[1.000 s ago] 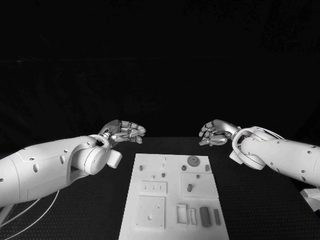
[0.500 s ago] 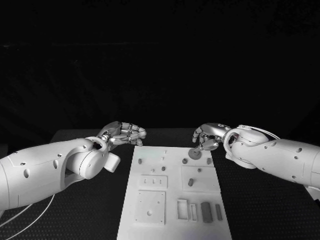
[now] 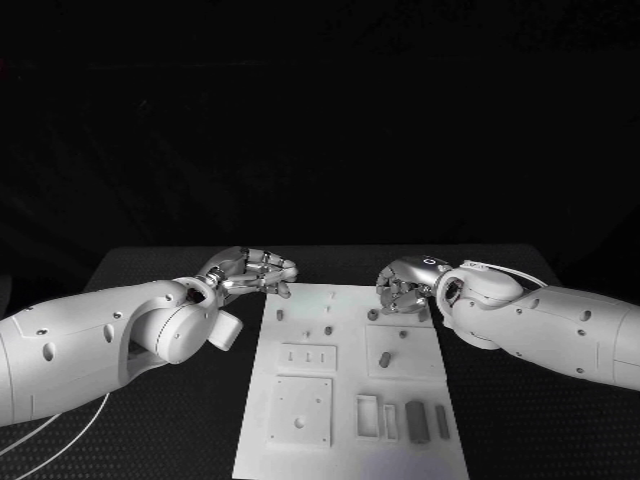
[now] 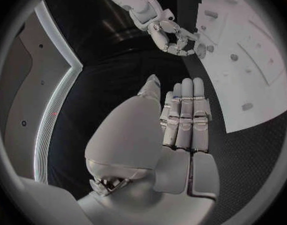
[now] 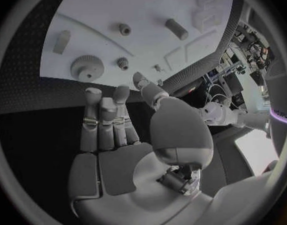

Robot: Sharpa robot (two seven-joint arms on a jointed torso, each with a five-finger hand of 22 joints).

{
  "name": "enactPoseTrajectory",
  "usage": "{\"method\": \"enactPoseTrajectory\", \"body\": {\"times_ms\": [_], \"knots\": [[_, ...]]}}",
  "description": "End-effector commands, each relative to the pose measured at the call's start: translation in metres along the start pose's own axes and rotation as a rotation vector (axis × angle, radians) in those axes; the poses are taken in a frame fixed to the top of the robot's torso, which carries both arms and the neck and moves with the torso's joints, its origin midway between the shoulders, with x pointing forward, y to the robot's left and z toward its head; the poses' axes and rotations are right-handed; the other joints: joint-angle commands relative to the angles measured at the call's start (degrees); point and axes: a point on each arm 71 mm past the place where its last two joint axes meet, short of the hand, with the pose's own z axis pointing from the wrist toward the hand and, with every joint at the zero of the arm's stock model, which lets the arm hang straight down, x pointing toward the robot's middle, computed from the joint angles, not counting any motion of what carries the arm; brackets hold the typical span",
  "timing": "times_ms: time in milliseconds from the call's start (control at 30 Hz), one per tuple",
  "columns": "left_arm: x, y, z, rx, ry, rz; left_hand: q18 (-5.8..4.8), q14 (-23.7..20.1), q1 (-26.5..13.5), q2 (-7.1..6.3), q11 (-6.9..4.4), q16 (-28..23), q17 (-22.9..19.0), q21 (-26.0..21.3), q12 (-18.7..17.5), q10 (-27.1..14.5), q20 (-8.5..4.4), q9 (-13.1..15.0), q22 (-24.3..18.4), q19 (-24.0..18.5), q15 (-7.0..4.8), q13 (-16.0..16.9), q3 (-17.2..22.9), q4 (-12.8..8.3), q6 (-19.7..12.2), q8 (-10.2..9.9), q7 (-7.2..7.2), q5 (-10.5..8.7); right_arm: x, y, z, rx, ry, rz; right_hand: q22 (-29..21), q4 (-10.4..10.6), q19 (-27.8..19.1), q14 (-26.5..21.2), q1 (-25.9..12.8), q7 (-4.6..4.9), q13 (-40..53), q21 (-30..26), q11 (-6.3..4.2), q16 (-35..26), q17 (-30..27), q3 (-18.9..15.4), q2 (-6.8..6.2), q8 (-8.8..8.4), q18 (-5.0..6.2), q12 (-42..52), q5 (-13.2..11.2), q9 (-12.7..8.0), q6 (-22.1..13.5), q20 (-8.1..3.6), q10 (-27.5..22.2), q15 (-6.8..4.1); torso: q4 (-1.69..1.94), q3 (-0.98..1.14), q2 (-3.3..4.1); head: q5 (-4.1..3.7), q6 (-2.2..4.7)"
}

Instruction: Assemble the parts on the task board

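right hand (image 3: 404,280) over task board's (image 3: 352,400) far edge, gear (image 5: 85,68) just beyond fingertips

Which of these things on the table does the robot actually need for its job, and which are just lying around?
Needed for the job:
- task board
- round gear-like part near the board's far end
- peg-like part mid-board
- dark blocks at the near end
- left robot hand and right robot hand, both holding nothing

Just lying about:
- black table; I see no loose clutter on it

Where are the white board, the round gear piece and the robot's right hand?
task board (image 3: 299,440): head view, bare near corner.
gear (image 5: 87,68): right wrist view, toothed top face.
right hand (image 3: 404,275): head view, middle of the hand.
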Motion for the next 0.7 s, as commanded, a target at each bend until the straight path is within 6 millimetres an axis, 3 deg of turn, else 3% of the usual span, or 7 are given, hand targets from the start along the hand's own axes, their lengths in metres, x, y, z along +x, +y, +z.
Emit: {"method": "enactPoseTrajectory", "body": {"times_ms": [33,233,533,700], "knots": [[0.0046,-0.0037,-0.0015,0.018,0.032,-0.014,-0.27,0.3,-0.3,-0.15,0.19,-0.2,0.1,-0.4,-0.2,-0.1,-0.35,-0.1,-0.1,0.2,0.16,-0.1,-0.5,0.0,-0.4,-0.3,-0.01,-0.35,0.0009,-0.0003,0.0,0.021,-0.01,-0.055,1.3,-0.1,-0.5,-0.3,-0.2,0.28,4.8,1.2,0.27,2.8,1.0,0.4,-0.34,-0.34,1.07,5.2,0.0,0.2,0.4,-0.06,-2.1,0.25,0.08,0.06,0.98,-0.14,0.19],[0.0042,-0.0037,-0.0026,0.016,0.031,-0.014,-0.29,0.3,-0.3,-0.16,0.19,-0.3,0.1,-0.4,-0.2,-0.1,-0.38,-0.1,-0.1,0.2,0.16,-0.1,-0.5,0.0,-0.4,-0.3,-0.01,-0.35,0.0053,0.0007,0.0021,0.022,-0.004,-0.072,1.2,0.1,-0.4,-0.5,-0.5,0.33,10.0,3.0,0.64,5.7,1.3,0.8,-0.22,-0.6,1.07,12.4,0.0,0.6,0.8,-0.42,-3.3,0.2,0.21,0.08,1.65,-0.01,0.32],[0.0038,-0.0043,-0.004,0.016,0.03,-0.015,-0.35,0.3,-0.4,-0.15,0.18,-0.4,0.2,-0.4,-0.3,-0.1,-0.43,-0.1,-0.1,0.3,0.16,-0.1,-0.5,0.0,-0.4,-0.3,0.03,-0.35,0.0075,0.0009,0.0064,0.027,-0.011,-0.085,1.2,0.3,-0.1,-0.2,-0.8,0.35,10.7,4.0,0.55,6.9,1.0,1.1,0.13,-0.8,1.07,14.4,0.0,0.9,1.0,-0.76,-3.3,0.19,0.27,0.08,2.58,0.27,0.74],[0.0046,-0.0046,-0.0041,0.017,0.032,-0.016,-0.39,0.4,-0.5,-0.14,0.18,-0.4,0.3,-0.5,-0.3,0.0,-0.46,-0.1,-0.1,0.3,0.15,0.0,-0.5,0.0,-0.4,-0.3,0.05,-0.35,0.0099,0.0055,0.0084,0.015,-0.004,-0.084,1.2,0.4,0.1,0.0,-1.0,0.35,10.7,4.3,0.56,7.2,0.9,1.2,0.4,-0.92,1.07,15.0,0.0,0.9,1.0,-0.92,-3.1,0.2,0.42,-0.02,3.1,0.21,0.83]]}}
